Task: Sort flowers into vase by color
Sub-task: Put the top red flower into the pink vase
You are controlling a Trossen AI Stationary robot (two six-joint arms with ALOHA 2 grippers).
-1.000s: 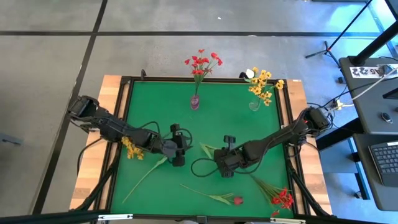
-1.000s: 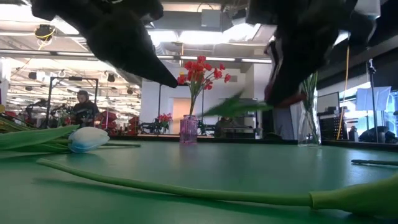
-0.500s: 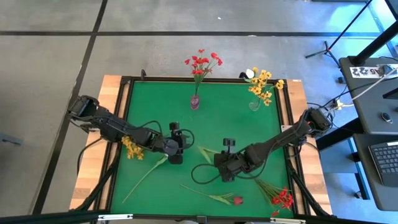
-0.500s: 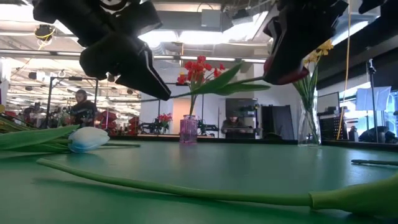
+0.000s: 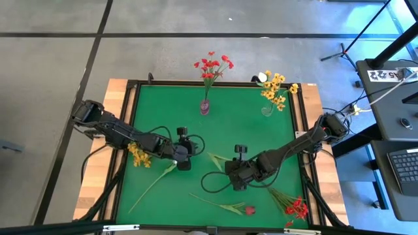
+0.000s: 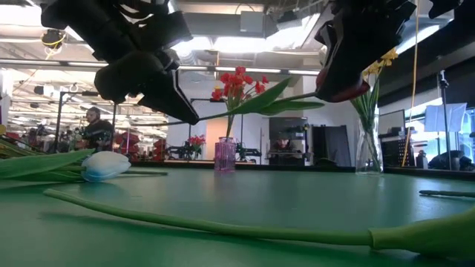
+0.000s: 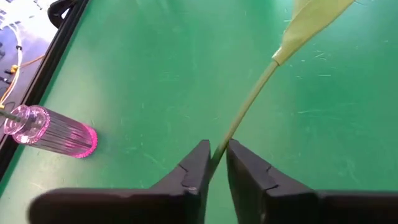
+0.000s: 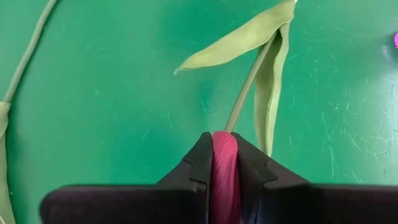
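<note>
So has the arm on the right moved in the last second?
Yes. The right gripper, holding the dark red flower, rose slightly.

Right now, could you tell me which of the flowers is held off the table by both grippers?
The dark red bud: right gripper clamps its blossom, left gripper its stem; the others lie loose or stand in vases.

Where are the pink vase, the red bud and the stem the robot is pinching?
pink vase (image 7: 53,130), left wrist view, its ribbed side.
red bud (image 8: 224,163), right wrist view, between the right gripper's fingers.
stem (image 7: 245,111), left wrist view, its bare middle.
</note>
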